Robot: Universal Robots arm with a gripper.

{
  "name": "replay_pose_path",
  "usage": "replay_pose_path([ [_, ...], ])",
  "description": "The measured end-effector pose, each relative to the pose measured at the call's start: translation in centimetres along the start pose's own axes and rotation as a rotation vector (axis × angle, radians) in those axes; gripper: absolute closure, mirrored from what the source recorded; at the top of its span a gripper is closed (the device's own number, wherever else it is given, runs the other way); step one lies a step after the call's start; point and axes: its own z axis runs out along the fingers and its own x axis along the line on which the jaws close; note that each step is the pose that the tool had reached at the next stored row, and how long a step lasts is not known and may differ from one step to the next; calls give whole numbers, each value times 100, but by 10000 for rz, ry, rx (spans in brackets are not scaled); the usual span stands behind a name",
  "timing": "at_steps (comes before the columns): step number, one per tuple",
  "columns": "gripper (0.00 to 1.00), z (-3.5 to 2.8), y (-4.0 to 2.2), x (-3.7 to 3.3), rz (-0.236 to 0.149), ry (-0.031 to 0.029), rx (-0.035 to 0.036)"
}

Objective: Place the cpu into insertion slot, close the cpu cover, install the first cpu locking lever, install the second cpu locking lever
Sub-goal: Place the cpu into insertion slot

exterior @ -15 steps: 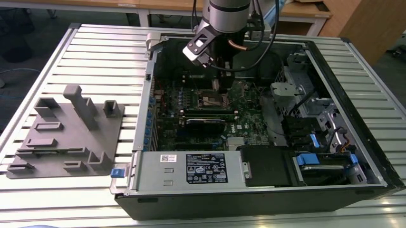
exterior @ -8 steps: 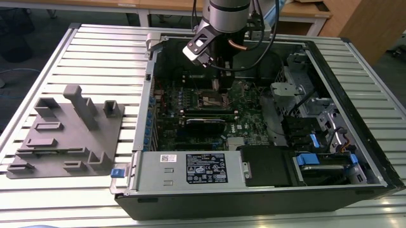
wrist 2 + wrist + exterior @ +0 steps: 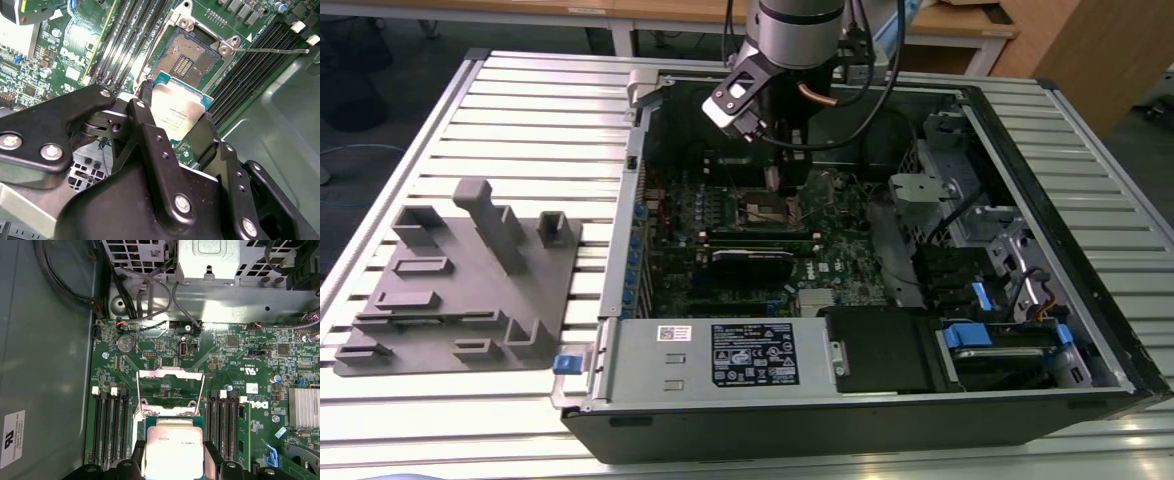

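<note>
The tool is gripping the cpu by two edges, one black finger on each side, with the shiny top facing away from the green board. It is holding the cpu in the air near the slot. The cpu is not sitting down in the slot. I cannot tell if it is hanging right over it or a bit to one side. The slot is lying bare, showing its dark middle full of tiny pins and the shiny rim around it. The cover is standing tipped up and open, so nothing is blocking the way in. A thin wire lever is sticking out sideways from one corner of the slot, and it is not hooked down. I cannot tell for sure where the other lever is. In the exterior view, the arm is reaching down into the open case, which is lying on the counter. A grey block is sitting on the counter beside the case, well apart from the tool. I am judging that the job is only partway through. The cpu is picked up and close to its place, but it is not yet in. The cover is not yet shut, and the levers are not yet locked.
</note>
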Motion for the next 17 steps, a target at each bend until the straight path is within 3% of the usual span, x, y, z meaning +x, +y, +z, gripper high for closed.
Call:
replay_pose_path([
  [17,46,19,-3,0,0,0,-3],
])
